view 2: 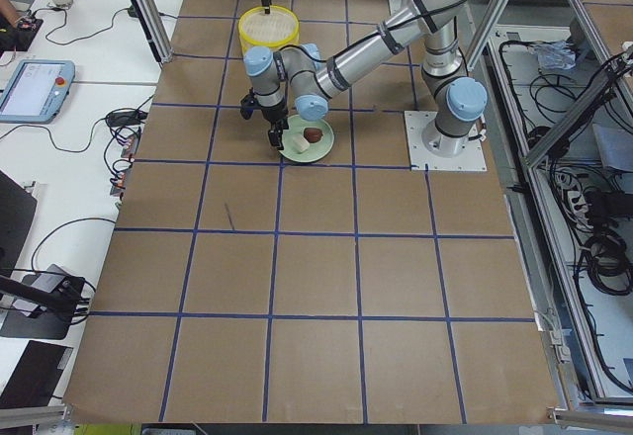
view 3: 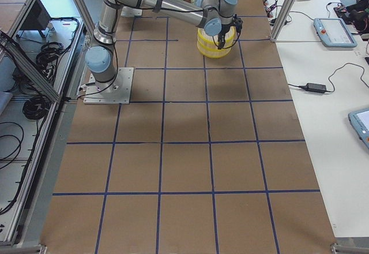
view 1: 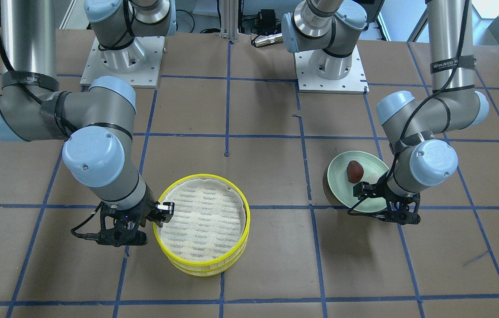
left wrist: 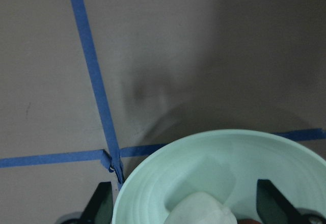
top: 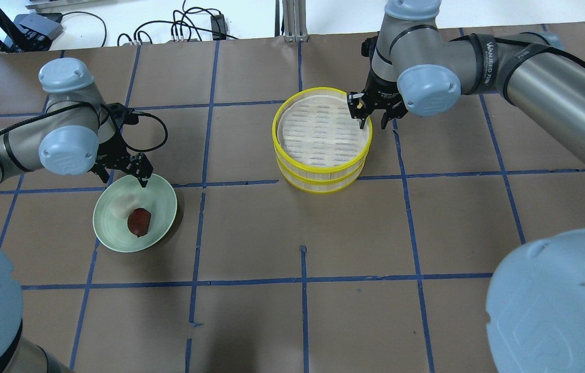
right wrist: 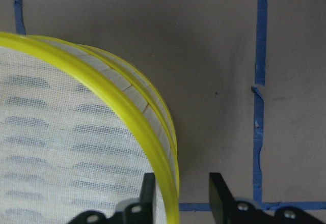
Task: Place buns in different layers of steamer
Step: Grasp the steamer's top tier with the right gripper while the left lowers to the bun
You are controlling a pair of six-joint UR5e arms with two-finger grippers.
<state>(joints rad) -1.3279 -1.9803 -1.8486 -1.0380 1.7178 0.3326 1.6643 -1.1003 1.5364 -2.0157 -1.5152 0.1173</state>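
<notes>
The steamer [top: 318, 167], two yellow-rimmed trays stacked one on the other, stands mid-table; its white mesh floor [view 1: 201, 221] holds nothing. My right gripper [top: 371, 123] is half open and closing. Its fingers straddle the top tray's rim [right wrist: 153, 147], one inside and one outside. The reddish-brown bun [top: 139, 221] and the white bun [top: 118, 205] lie on the pale green plate [top: 160, 199]. My left gripper [top: 123, 178] is open and well above the plate's edge. In the left wrist view the white bun [left wrist: 201, 211] sits between its fingers, with space on both sides.
Brown paper with blue tape lines covers the table. Both arm bases [view 1: 121, 57] stand at the robot's side of it. The steamer and the plate are about a grid square apart.
</notes>
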